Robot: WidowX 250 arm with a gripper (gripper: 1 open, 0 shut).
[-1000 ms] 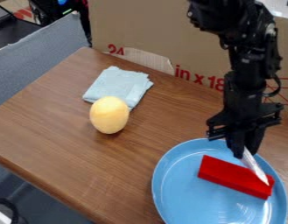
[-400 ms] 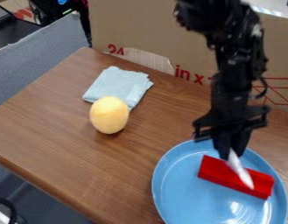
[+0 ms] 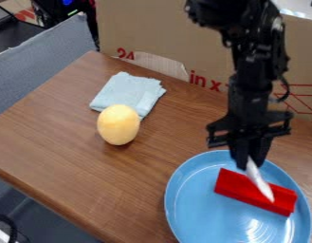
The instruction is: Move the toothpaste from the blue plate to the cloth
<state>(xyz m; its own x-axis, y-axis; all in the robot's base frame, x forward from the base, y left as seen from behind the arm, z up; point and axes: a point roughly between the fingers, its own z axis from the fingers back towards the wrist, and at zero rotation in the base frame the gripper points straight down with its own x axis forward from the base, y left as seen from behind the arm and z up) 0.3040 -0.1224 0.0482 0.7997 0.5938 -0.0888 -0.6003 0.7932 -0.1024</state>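
claw (image 3: 250, 159): points straight down over the blue plate, pinching the toothpaste by its upper end
toothpaste (image 3: 261, 180): hangs slanted from the claw, lower end over the red block, contact unclear
red block (image 3: 256, 192): lies in blue plate
blue plate (image 3: 190, 199): right front of tabletop (image 3: 57, 142)
cloth (image 3: 128, 92): folded, far left, well apart from plate
yellow ball (image 3: 118, 124): just in front of cloth
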